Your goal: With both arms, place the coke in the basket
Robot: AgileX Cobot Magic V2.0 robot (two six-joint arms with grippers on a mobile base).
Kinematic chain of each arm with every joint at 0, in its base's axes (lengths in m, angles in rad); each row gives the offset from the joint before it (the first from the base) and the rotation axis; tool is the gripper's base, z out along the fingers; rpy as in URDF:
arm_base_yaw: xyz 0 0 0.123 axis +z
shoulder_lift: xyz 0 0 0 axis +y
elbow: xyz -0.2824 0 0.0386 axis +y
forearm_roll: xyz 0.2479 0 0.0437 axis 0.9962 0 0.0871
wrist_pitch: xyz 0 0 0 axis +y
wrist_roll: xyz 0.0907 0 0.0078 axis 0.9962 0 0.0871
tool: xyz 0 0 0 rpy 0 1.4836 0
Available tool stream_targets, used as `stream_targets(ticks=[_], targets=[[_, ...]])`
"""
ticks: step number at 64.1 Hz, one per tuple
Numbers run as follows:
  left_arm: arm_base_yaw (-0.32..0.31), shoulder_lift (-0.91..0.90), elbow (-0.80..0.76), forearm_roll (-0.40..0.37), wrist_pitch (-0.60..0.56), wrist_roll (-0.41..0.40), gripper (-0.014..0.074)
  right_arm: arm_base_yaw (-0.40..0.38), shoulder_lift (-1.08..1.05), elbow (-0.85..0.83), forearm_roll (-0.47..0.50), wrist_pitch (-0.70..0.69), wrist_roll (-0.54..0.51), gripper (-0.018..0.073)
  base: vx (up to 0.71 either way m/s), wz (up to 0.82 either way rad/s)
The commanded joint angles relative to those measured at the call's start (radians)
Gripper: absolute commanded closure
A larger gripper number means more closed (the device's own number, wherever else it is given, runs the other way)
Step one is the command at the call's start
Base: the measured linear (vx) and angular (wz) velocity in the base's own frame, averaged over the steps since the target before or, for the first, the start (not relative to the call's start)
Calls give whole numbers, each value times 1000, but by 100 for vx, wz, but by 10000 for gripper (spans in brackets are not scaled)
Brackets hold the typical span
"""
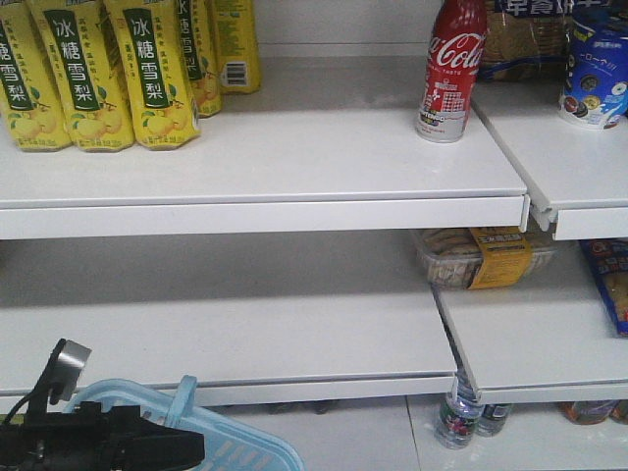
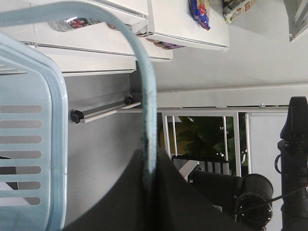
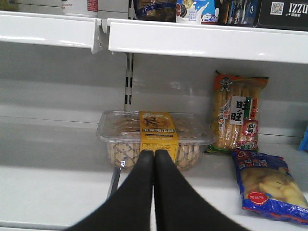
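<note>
The coke (image 1: 450,71), a slim red bottle with white script, stands upright on the top shelf at the right. Its base shows at the top of the right wrist view (image 3: 79,6). The light blue basket (image 1: 231,446) is at the bottom left, in front of the shelves. My left gripper (image 2: 148,159) is shut on the basket's flat handle (image 2: 144,86); the slotted basket wall (image 2: 29,144) is beside it. The left arm (image 1: 98,446) shows black at the bottom left. My right gripper (image 3: 154,155) is shut and empty, facing the middle shelf below the coke.
Yellow pear-drink bottles (image 1: 108,69) stand at the top left. A clear biscuit box with a yellow band (image 3: 153,139) lies just ahead of my right gripper. Snack bags (image 3: 236,118) (image 3: 267,185) lie to its right. Shelf edges (image 1: 265,211) jut out.
</note>
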Motion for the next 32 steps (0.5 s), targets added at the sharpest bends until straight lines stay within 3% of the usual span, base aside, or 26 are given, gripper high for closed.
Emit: stream_targets(ticks=[1, 32], targets=[[-3, -24, -15, -86, 75, 5, 603, 1, -9, 8, -1, -78, -5, 569, 0, 0], [-3, -24, -15, -86, 75, 5, 603, 1, -9, 8, -1, -78, -5, 569, 0, 0]])
